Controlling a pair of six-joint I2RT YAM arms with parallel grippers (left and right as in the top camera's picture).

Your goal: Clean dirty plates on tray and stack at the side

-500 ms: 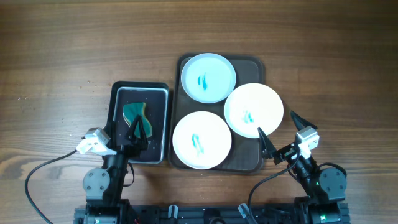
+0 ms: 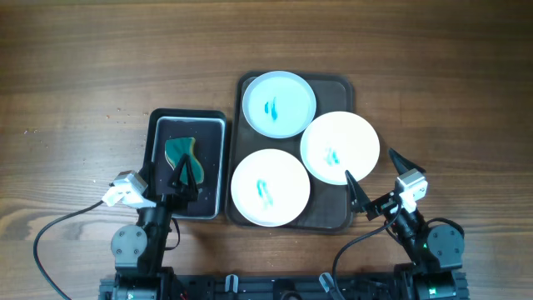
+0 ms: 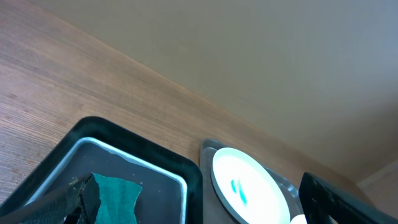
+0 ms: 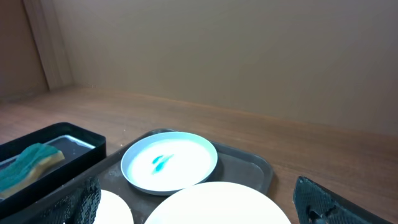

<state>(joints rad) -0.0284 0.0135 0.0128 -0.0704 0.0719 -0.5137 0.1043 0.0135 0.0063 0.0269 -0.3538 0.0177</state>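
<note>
Three white plates lie on the dark brown tray (image 2: 341,87): a far plate (image 2: 278,103), a right plate (image 2: 340,147) and a near plate (image 2: 270,187), each with a teal smear. My left gripper (image 2: 185,175) is open over the small black tray (image 2: 160,125), above the teal sponge (image 2: 179,151). My right gripper (image 2: 375,179) is open at the tray's near right corner, beside the right plate. The far plate also shows in the left wrist view (image 3: 245,190) and the right wrist view (image 4: 169,163).
The black tray with a wet basin (image 3: 158,168) sits left of the brown tray, holding the sponge (image 3: 115,196). Bare wooden table (image 2: 125,50) lies all around. A black cable (image 2: 50,229) runs near the left arm base.
</note>
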